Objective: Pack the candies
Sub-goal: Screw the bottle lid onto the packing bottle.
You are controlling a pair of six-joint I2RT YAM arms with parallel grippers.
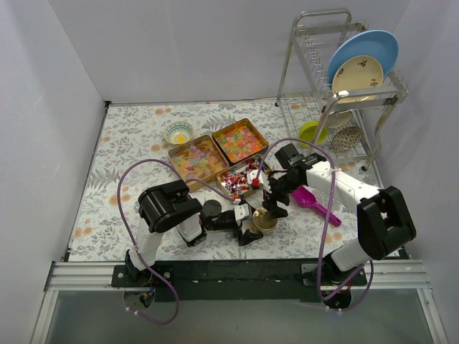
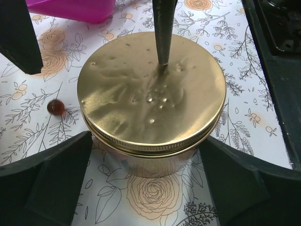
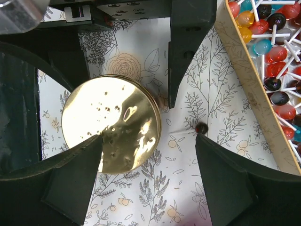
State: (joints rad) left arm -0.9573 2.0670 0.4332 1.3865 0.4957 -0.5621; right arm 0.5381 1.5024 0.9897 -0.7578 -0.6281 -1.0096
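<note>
Three gold trays hold the candies: pale gummies [image 1: 197, 159], bright jellies [image 1: 240, 141] and red-blue pieces on sticks [image 1: 242, 179] [image 3: 270, 61]. A jar with a round gold lid [image 1: 265, 221] [image 2: 150, 94] [image 3: 110, 125] stands in front of them. My left gripper [image 1: 247, 224] [image 2: 146, 136] is open, with a finger on either side of the jar. My right gripper [image 1: 272, 203] [image 3: 148, 136] hangs open above the jar, one fingertip [image 2: 163, 56] resting on the lid. A loose dark red candy [image 2: 55, 107] [image 3: 201, 127] lies on the cloth beside the jar, at my other right fingertip.
A magenta scoop [image 1: 314, 203] [image 2: 70, 9] lies right of the jar. A small bowl [image 1: 178, 132] sits behind the trays. At the back right stands a dish rack [image 1: 301, 43] with plates, and a green bowl [image 1: 312, 131] under it. White walls close in the table.
</note>
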